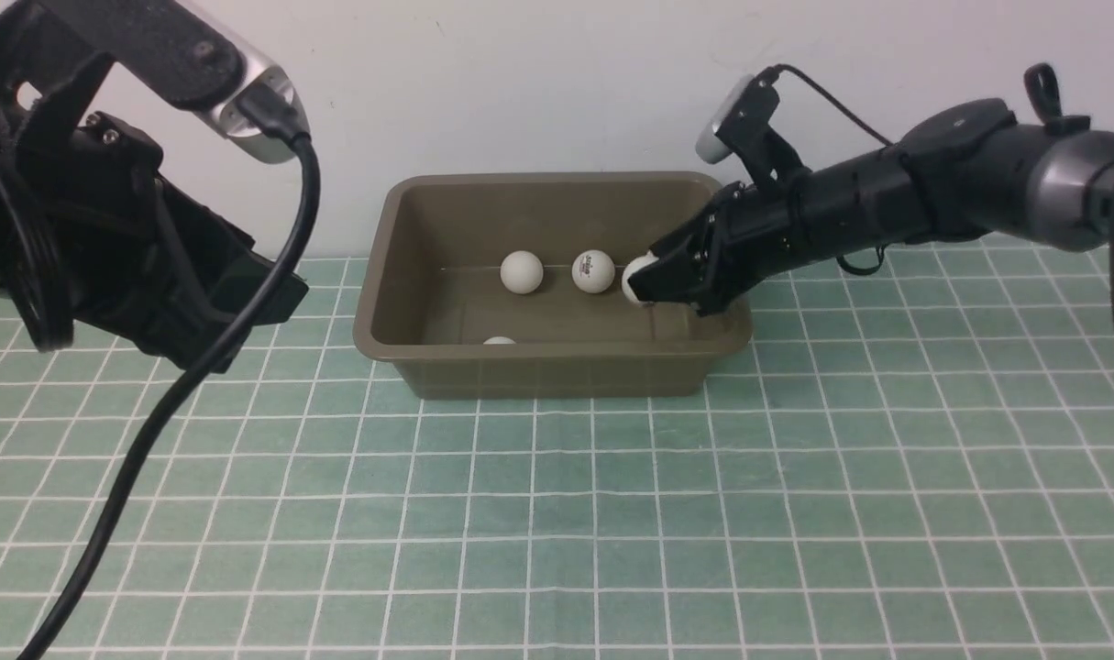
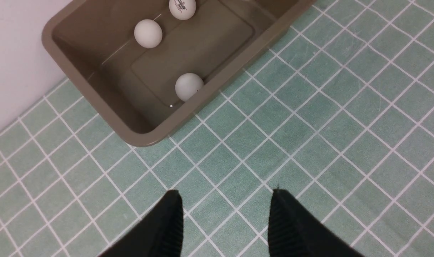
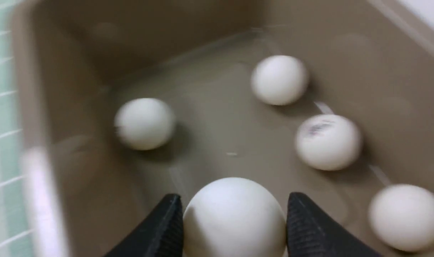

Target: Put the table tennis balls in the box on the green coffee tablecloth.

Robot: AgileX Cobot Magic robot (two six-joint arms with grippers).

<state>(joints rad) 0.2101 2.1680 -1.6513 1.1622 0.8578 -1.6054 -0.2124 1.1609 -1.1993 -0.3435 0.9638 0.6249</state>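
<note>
The olive-brown box stands on the green coffee tablecloth by the back wall. My right gripper reaches in over the box's right rim, shut on a white table tennis ball held just above the floor. Several more balls lie loose inside: two near the back wall, one by the front wall, and one beside my fingers. My left gripper is open and empty above the cloth, in front of the box's left end.
The white wall runs close behind the box. My left arm and its black cable hang over the cloth's left side. The box's right rim lies just under my right arm.
</note>
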